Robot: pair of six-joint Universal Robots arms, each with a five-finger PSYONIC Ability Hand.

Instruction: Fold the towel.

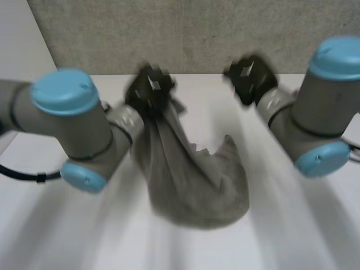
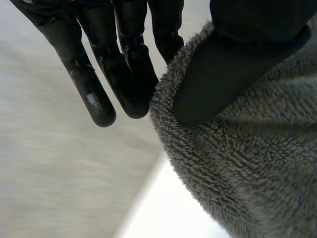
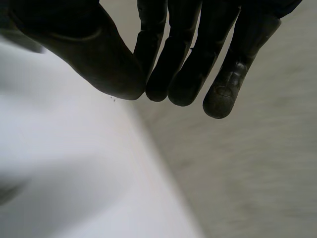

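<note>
**Mia:** Where is the towel?

**Ben:** In the head view, the grey towel hangs in the middle of the frame. Its top is bunched up in the left hand, a bit left of the top middle. Its bottom looks like it rests on the white surface, but I can't be sure.

**Mia:** How does the left hand hold it?

**Ben:** The left wrist view shows that up close. The thumb presses into the fluffy cloth. The fingers are on the other side of the edge. So the hand is pinching the towel.

**Mia:** And the right hand?

**Ben:** The right hand is right of the top middle, away from the towel. In its own wrist view its fingers are curled closed. The thumb is close by, and there is nothing between them.

**Mia:** What could go wrong?

**Ben:** I think the towel could slip out. Only a small bit of the edge is pinched, and all the rest pulls down. It also hangs in a lump. So the right hand might grab a wrong bit and not a corner, and then the fold would be crooked.

**Mia:** Does one view help more?

**Ben:** The head view shows the whole towel and both arms. The wrist views show how each thumb and the fingers sit.
</note>
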